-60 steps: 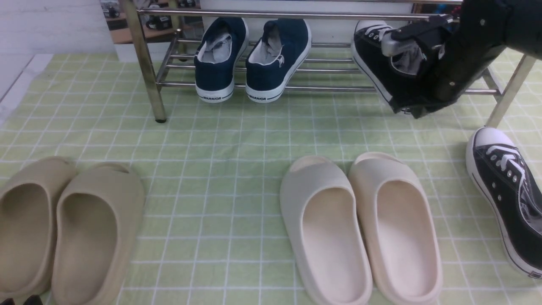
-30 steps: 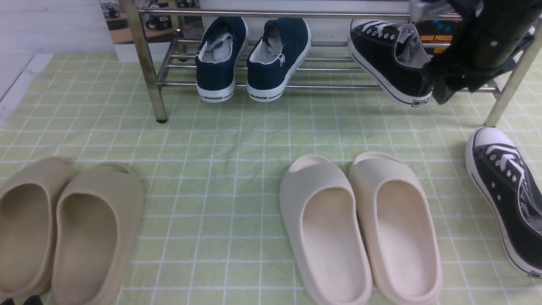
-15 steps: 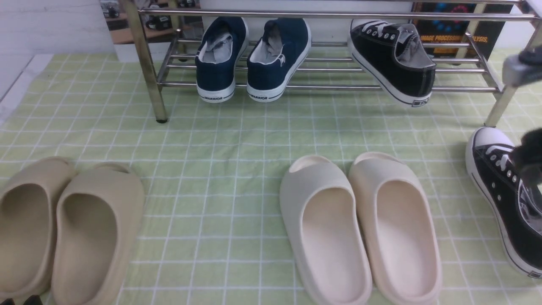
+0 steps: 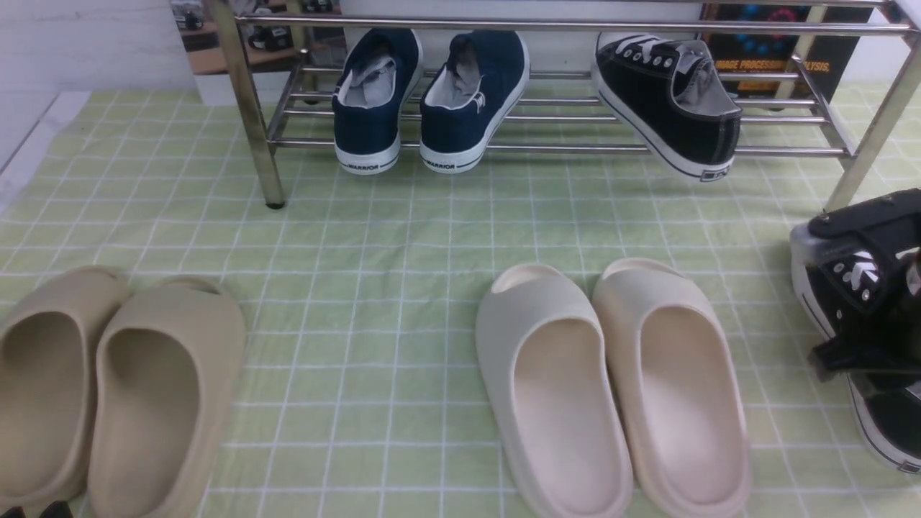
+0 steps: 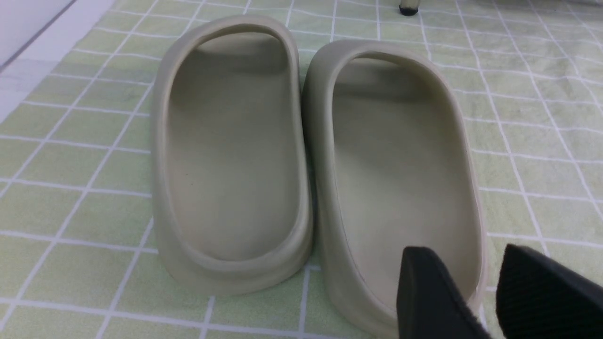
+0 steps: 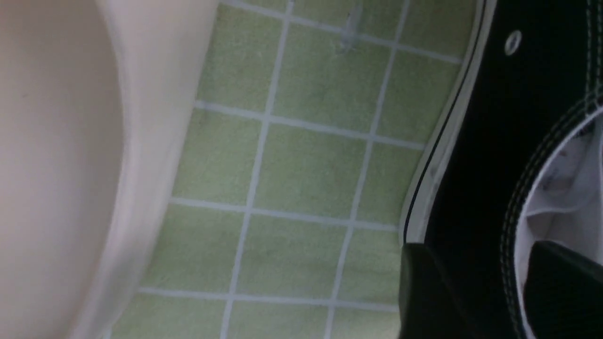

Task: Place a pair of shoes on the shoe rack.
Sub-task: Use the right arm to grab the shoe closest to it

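One black canvas sneaker (image 4: 669,101) rests tilted on the right part of the chrome shoe rack (image 4: 561,150), heel over the front rail. The other black sneaker (image 4: 892,421) lies on the cloth at the far right, below the rack's right leg. My right gripper (image 4: 856,288) is down over it and open. In the right wrist view (image 6: 478,249) one finger stands outside the sneaker's (image 6: 494,117) side wall and the other inside its opening. My left gripper (image 5: 464,254) is open and empty over the heel of a tan slide; its tips just show in the front view (image 4: 32,511).
Navy slip-on sneakers (image 4: 468,108) stand on the rack's left part. Cream slides (image 4: 554,388) lie centre front, one beside the right gripper (image 6: 70,141). Tan slides (image 4: 144,388) lie front left (image 5: 235,141). A green checked cloth (image 4: 374,237) covers the floor.
My right gripper let go of the first black sneaker on the rack, drew back to the right and came down over the second sneaker on the cloth. The left arm has not moved.
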Available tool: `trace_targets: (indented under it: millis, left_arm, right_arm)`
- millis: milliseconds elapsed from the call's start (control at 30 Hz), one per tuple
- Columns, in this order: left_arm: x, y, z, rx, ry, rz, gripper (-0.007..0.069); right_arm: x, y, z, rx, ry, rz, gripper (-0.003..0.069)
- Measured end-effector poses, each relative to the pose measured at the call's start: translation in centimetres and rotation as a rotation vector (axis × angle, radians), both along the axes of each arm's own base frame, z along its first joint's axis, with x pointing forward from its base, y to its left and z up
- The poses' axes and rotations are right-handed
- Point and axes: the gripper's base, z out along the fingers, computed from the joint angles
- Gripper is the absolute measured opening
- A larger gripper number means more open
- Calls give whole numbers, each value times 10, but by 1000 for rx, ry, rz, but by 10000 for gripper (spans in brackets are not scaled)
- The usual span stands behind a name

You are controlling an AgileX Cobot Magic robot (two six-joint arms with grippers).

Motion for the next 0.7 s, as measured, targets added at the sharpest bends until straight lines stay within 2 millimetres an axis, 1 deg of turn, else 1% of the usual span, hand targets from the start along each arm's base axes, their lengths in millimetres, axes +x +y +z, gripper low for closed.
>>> trace_targets:
  millis: [33, 100, 200, 233, 333, 433, 500, 533, 633, 667, 700]
  left_arm:
    - [0, 0, 0, 0, 0, 0, 239]
    - [0, 0, 0, 0, 0, 0, 239]
    - [0, 0, 0, 0, 0, 0, 239]
    - [0, 0, 0, 0, 0, 0, 239]
    - [0, 0, 0, 0, 0, 0, 239]
    - [0, 0, 0, 0, 0, 0, 239]
    - [0, 0, 0, 0, 0, 0, 239]
    - [0, 0, 0, 0, 0, 0, 239]
    - [0, 0, 0, 0, 0, 0, 239]
    - [0, 0, 0, 0, 0, 0, 239]
    - [0, 0, 0, 0, 0, 0, 239]
  right_arm:
    - [3, -2, -5, -29, -1, -27, 318]
    - [6, -7, -7, -54, -10, -66, 315]
    - [8, -12, -7, -59, -17, -81, 315]
    - [9, -16, -8, -54, -22, -95, 315]
    - [9, -20, -13, -36, -21, -106, 313]
    - [6, -21, -28, 4, 22, -97, 293]
    - [5, -18, -33, 32, 45, -71, 252]
    - [5, -17, -34, 41, 48, -59, 218]
    - [6, -15, -34, 50, 50, -28, 108]
    - [6, -15, -34, 54, 48, -22, 43]
    - [7, -15, -33, 54, 47, -21, 22]
